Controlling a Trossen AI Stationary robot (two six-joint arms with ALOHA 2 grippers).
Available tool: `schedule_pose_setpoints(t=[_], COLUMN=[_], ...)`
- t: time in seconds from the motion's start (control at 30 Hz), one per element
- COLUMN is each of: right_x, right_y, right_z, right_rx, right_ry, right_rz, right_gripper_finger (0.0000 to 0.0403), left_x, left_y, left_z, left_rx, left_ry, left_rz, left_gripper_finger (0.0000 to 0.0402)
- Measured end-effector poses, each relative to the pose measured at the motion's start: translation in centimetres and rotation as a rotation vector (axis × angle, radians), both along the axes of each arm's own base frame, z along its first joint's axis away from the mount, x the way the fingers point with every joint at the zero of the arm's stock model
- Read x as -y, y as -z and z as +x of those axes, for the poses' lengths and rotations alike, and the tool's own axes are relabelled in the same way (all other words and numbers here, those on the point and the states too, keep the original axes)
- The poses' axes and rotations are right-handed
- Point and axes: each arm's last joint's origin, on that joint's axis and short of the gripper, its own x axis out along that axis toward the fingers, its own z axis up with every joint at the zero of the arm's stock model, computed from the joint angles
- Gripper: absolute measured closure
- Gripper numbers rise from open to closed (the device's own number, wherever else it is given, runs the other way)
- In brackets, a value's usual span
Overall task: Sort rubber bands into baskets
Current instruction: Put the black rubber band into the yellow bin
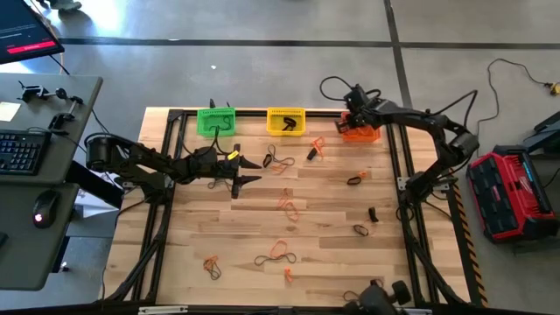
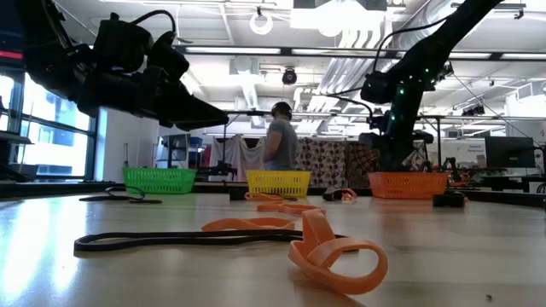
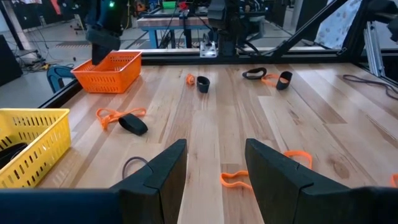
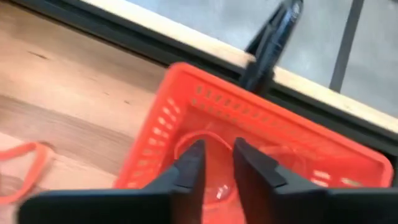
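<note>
Three baskets stand along the table's far edge: green (image 1: 216,121), yellow (image 1: 286,121) and orange (image 1: 360,132). Orange and black rubber bands lie scattered over the wood, among them an orange one (image 1: 287,207) and a black one (image 1: 354,179). My right gripper (image 4: 217,163) hangs over the orange basket (image 4: 186,93), pointing down into it, its fingers a little apart with nothing between them. An orange band (image 4: 200,135) lies on the basket's floor. My left gripper (image 3: 214,162) hovers open above the table's left middle, near an orange band (image 3: 235,180).
A black frame (image 1: 166,175) runs around the tabletop. A desk with a keyboard (image 1: 22,150) stands to the left, and a red case (image 1: 512,188) sits on the floor to the right. A person (image 2: 280,136) stands in the room beyond the table.
</note>
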Motion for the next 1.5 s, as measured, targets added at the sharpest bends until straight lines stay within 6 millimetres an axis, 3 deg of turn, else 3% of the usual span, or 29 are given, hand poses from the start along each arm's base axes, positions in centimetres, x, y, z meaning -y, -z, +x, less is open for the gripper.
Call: schedule_pose_setpoints(t=[0.13,0.5,1.33,1.5], right_x=[-0.2,-0.5,-3.1,-5.0], right_y=[0.0,-0.7,-2.1,0.2], right_z=[0.8,2.2,6.5,6.6], right_rx=[0.039,0.133,0.248,0.308], right_ry=[-0.037,-0.113,-0.280,-0.309], right_rz=[-0.039,-0.114,-0.278,-0.301], right_gripper_finger=[0.0396,0.0400,0.0403,0.0403], left_x=[0.0,0.0,0.0,0.0], left_y=[0.0,0.3,0.4,0.4], left_z=[0.0,-0.1,-0.1,-0.1], left_rx=[-0.003,-0.027,-0.041,-0.042], left_ry=[0.000,-0.004,-0.004,-0.004], left_rz=[-0.001,-0.025,-0.028,-0.028], left_gripper_finger=[0.0245,0.0245,0.0245,0.0245])
